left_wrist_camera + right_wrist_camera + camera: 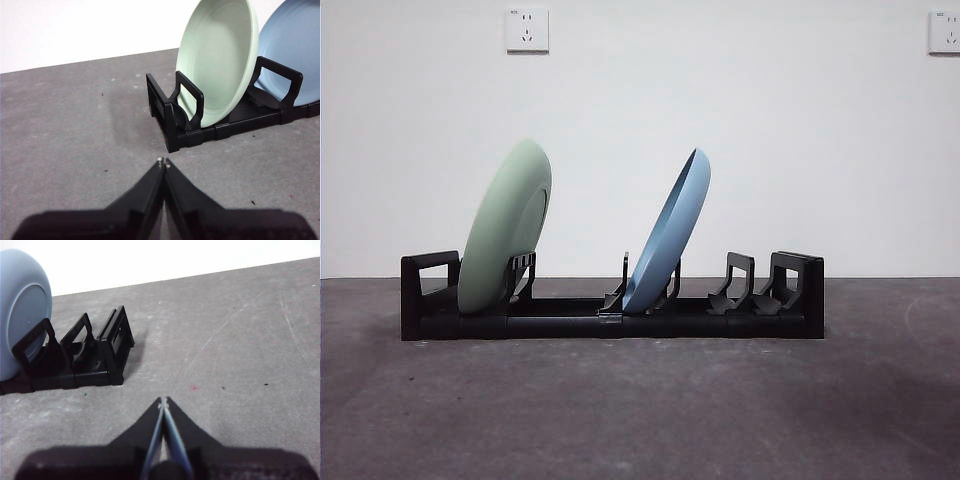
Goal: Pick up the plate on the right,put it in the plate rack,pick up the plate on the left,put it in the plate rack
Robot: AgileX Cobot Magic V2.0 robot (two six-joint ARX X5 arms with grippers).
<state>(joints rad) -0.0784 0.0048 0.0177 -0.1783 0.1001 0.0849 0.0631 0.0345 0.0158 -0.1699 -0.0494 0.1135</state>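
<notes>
The long black plate rack (610,322) lies across the middle of the grey table. A pale green plate (505,228) leans on edge in the slot near its left end. A light blue plate (670,235) leans in a slot near the middle. From the left wrist view I see the green plate (217,62) and the blue plate (295,50) in the rack (170,120), with my left gripper (163,162) shut and empty, back from the rack's end. My right gripper (163,401) is shut and empty, off the rack's (107,357) other end, away from the blue plate (20,315).
A white wall stands behind the table with two sockets (527,30) high up. Bare grey tabletop (640,410) stretches in front of the rack and to both sides. Neither arm shows in the front view.
</notes>
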